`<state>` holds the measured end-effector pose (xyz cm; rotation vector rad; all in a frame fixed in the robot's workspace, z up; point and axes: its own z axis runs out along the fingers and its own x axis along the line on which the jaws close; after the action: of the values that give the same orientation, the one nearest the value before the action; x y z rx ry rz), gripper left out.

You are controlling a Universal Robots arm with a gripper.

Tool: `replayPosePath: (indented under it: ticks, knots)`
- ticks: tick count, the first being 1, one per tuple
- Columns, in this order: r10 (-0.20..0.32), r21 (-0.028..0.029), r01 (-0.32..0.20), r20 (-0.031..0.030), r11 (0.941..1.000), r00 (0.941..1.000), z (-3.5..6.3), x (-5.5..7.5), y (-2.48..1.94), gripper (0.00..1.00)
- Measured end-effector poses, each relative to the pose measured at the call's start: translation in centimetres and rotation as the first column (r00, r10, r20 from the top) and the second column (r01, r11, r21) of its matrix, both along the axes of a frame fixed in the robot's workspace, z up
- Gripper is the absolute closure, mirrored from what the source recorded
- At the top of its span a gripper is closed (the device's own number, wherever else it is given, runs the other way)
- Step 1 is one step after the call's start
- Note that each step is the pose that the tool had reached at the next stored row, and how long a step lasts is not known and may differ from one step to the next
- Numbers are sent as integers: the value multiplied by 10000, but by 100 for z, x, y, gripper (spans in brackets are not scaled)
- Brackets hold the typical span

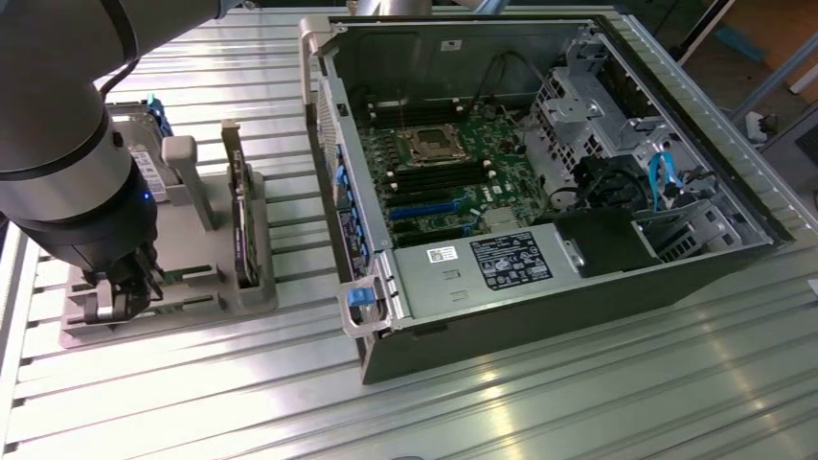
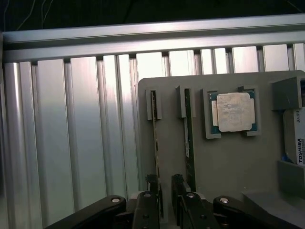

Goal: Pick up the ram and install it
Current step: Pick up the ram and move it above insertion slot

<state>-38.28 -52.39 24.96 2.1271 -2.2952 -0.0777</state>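
Note:
Two ram sticks stand on edge in slots of a grey holder (image 2: 224,157). One ram (image 2: 155,138) runs down into the gap between my fingertips; the other ram (image 2: 188,138) stands just beside it. My gripper (image 2: 166,202) is low over the holder, open, with its black fingers (image 2: 148,205) a little apart on either side of the first stick's near end. I cannot tell whether a finger touches the stick. In the exterior view my gripper (image 1: 119,297) hangs over the holder's front at the exterior view's left. The open computer case (image 1: 537,172) shows its green motherboard (image 1: 447,172).
On the holder (image 1: 167,307) an expansion card (image 1: 241,220) stands upright, with a hard drive (image 1: 144,144) behind the arm. A processor chip (image 2: 233,112) lies in a recess and the Toshiba drive (image 2: 298,138) sits beside it. The ribbed aluminium table (image 1: 537,393) spreads all around.

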Motion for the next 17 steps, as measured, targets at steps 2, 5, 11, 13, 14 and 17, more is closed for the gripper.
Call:
replayPosePath:
  ticks: [2,5,11,13,14,17]
  knots:
    - [1,-1,-1,0,10000,10000,1,1,0,74]
    - [2,-1,-2,0,10000,10000,1,1,0,74]
    - [130,-1,-130,9,9999,9999,0,-3,0,74]
    - [166,0,-166,18,9999,9999,-1,-7,0,74]
    - [175,-1,-175,18,9998,9998,0,-8,0,74]
    - [175,-1,-175,18,9998,9998,0,-8,0,74]
